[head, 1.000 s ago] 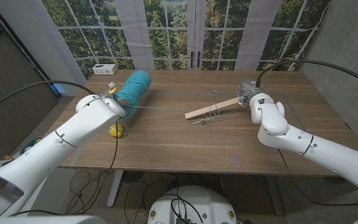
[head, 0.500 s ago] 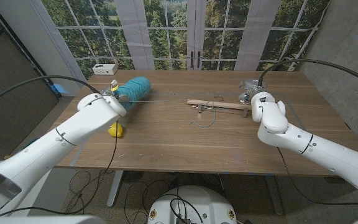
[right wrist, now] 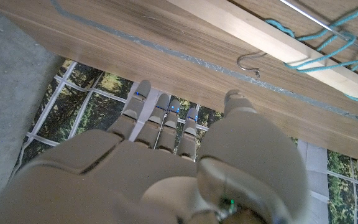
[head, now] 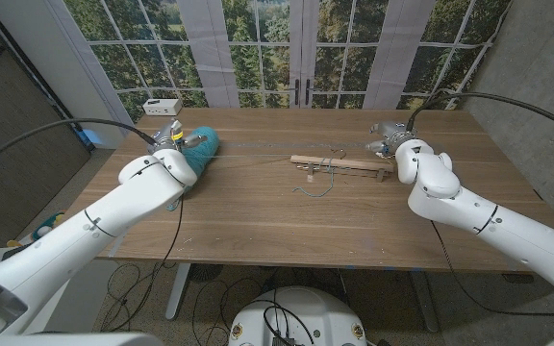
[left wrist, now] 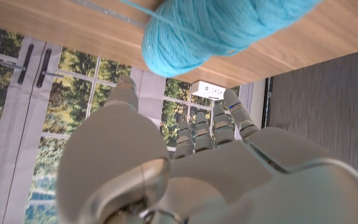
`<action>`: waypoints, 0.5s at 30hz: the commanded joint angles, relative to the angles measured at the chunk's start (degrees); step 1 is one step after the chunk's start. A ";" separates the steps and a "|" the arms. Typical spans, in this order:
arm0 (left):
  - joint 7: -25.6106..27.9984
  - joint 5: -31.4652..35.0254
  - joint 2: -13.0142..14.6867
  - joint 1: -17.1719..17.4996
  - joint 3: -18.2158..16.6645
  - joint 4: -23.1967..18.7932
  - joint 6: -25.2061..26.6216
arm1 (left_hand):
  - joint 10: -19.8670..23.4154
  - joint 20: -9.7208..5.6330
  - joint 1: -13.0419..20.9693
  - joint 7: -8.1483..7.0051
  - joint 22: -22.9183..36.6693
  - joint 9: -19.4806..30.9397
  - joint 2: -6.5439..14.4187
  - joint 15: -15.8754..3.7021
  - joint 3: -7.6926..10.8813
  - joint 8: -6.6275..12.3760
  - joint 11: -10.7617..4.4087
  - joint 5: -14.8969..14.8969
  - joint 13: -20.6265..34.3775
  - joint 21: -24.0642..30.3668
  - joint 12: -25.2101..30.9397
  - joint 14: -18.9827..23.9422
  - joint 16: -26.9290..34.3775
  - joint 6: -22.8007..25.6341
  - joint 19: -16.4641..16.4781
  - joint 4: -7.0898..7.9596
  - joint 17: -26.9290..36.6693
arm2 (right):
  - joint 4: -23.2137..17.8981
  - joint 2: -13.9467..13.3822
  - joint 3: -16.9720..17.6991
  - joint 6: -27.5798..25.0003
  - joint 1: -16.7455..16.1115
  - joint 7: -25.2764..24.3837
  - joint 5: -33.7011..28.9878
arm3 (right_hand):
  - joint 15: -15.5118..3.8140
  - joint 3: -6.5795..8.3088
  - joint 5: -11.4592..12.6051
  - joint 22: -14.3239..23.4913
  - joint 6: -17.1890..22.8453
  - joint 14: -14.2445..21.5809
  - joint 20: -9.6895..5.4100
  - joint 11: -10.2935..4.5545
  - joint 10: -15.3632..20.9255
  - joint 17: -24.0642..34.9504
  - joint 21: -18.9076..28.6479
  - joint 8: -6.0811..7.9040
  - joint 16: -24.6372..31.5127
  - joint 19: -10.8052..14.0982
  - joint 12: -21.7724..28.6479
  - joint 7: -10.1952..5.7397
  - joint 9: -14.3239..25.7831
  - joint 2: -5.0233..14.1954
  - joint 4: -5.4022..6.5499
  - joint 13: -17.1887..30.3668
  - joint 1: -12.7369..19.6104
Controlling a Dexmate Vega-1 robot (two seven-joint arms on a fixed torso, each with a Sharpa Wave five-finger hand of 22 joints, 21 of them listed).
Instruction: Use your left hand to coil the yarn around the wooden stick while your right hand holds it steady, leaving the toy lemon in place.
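A teal yarn ball [head: 201,144] lies at the table's far left, with a taut strand [head: 253,154] running to the wooden stick [head: 339,163]. The stick lies across the middle of the table with loose yarn loops [head: 315,181] at it. My left hand [head: 174,144] is beside the ball. In the left wrist view its fingers [left wrist: 204,134] are straight and hold nothing, just short of the ball [left wrist: 216,25]. My right hand [head: 388,144] is by the stick's right end. In the right wrist view that hand [right wrist: 166,162] is empty and clear of the stick [right wrist: 272,40] and its metal hook [right wrist: 250,62].
A white box [head: 163,106] sits at the table's far left edge by the windows. The wooden table [head: 258,216] reaches toward me from the stick. A faint grey line [right wrist: 166,53] runs along the tabletop near my right hand.
The stick has swung from slanted to lying level across the table. My left arm has moved further over the table with the yarn ball and now covers the yellow toy. My right hand has drawn slightly right.
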 commanded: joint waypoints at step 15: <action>-5.29 2.15 -5.72 12.13 -11.56 13.33 -68.53 | -7.98 -4.05 -12.79 -4.66 0.08 -0.41 4.70 -3.40 0.67 -0.65 -3.07 0.03 -5.46 -7.39 -0.73 -11.53 -1.27 -6.02 -6.64 7.35 -4.10 | 23.24 10.55 23.15 60.06 -15.07 -30.96 37.73 | 2.35 -4.37 -3.92 -0.35 -6.11 -8.25 -0.40 0.94 -8.96 -4.51 -4.17 -0.80 -1.49 -3.27 -0.75 0.25 -0.17 -1.38 4.88 -2.52 -12.04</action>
